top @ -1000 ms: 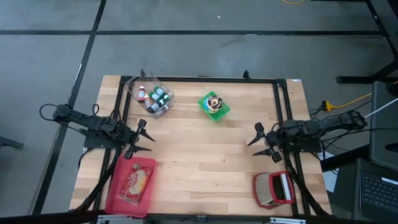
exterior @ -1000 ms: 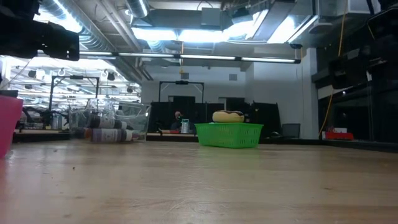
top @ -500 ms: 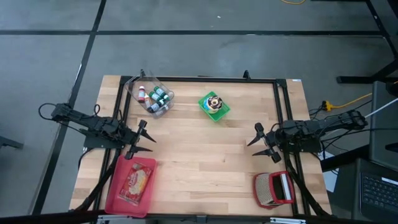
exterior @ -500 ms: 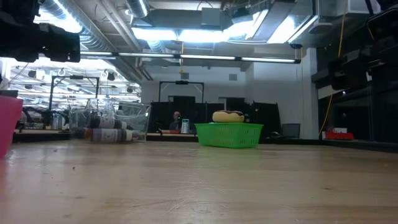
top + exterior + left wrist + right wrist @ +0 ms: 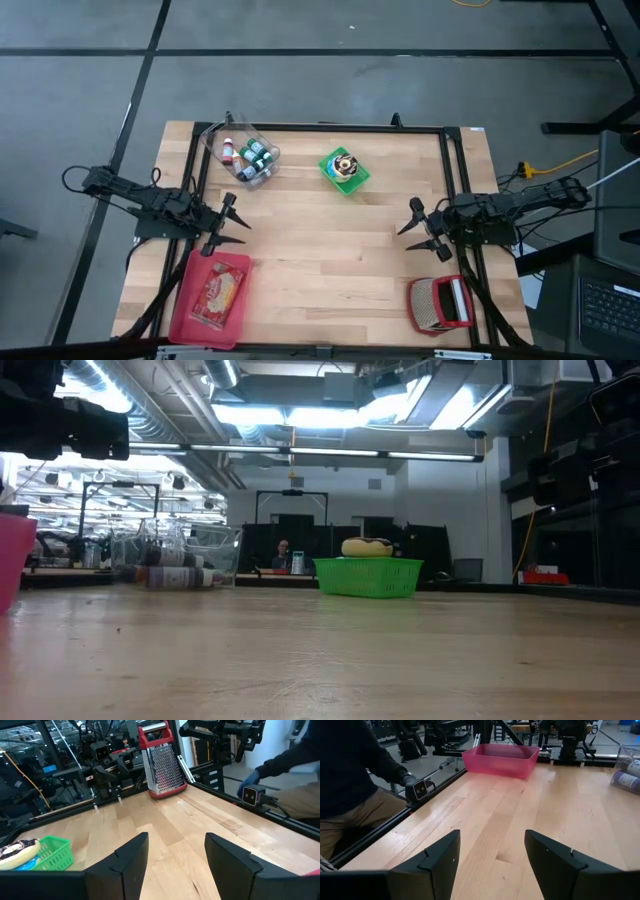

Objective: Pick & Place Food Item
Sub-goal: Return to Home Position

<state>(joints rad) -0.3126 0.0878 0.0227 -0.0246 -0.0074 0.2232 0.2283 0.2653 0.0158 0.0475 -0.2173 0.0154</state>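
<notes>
Well, the little bottles (image 5: 252, 158) lie in the clear bin (image 5: 213, 140) (probably light and slippery; pinch round the middle). Left gripper (image 5: 237, 224) and right gripper (image 5: 410, 226) hang half open, empty.

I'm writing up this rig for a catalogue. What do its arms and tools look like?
The left arm and the right arm are both dark, slim and jointed, with thin black cables looping near their outer ends. The left tool and the right tool each have two matt black fingers, broad and angular, narrowing to blunt tips. No markings show.
</notes>
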